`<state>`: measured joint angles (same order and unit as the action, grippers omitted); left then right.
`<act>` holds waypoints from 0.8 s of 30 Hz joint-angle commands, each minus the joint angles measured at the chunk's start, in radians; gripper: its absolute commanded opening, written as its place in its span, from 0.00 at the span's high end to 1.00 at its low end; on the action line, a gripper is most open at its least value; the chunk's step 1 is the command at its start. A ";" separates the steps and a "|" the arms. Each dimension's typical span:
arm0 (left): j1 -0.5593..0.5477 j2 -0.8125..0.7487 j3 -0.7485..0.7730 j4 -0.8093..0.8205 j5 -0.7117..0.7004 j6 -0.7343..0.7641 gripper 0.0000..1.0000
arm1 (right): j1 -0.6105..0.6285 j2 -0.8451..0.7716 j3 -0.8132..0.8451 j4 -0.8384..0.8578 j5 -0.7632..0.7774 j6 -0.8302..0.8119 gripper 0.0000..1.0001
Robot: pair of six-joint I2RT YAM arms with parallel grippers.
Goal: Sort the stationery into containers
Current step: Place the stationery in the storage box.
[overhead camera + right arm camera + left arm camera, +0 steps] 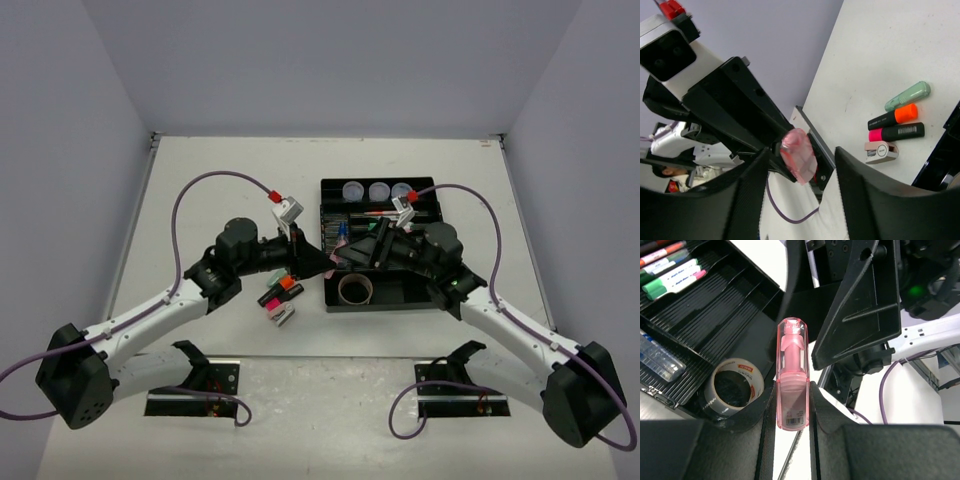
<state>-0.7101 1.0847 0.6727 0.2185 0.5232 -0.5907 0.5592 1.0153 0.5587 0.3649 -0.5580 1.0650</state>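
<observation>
- Left claw (792,405) clamps a pink highlighter (792,350), its tip between the parted, untouching fingers of the right claw (802,152).
- Tape roll (734,387) and pens (670,277) lie in the tray (715,320), right of the left claw.
- Three highlighters (892,116) and a white block (880,151) wait unsorted beyond the right claw.

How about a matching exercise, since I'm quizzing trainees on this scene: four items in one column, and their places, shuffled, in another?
Items
1. translucent pink highlighter
2. tape roll
3. clear tubs
4. orange-tipped highlighter

Places
A. lying on the table, left of the tray
B. in a row at the tray's far end
C. clamped between the fingers of the left gripper
D. in a wide section at the tray's near end

Pairs: 1-C, 2-D, 3-B, 4-A
</observation>
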 commanded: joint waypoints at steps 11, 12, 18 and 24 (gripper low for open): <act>-0.005 0.016 0.027 0.033 0.005 0.001 0.88 | 0.034 0.053 0.020 0.109 0.021 0.032 1.00; -0.005 0.017 0.027 0.033 0.005 0.004 0.86 | 0.035 0.054 0.020 0.098 0.035 0.032 1.00; -0.005 0.016 0.045 -0.024 -0.067 0.018 0.29 | 0.031 0.035 0.041 -0.037 0.140 -0.018 1.00; -0.006 -0.022 0.153 -0.393 -0.399 0.035 0.00 | -0.100 -0.030 0.002 -0.183 0.308 -0.044 1.00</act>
<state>-0.7158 1.0980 0.7297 0.0590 0.3626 -0.5811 0.5507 1.0370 0.5672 0.2671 -0.3983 1.0450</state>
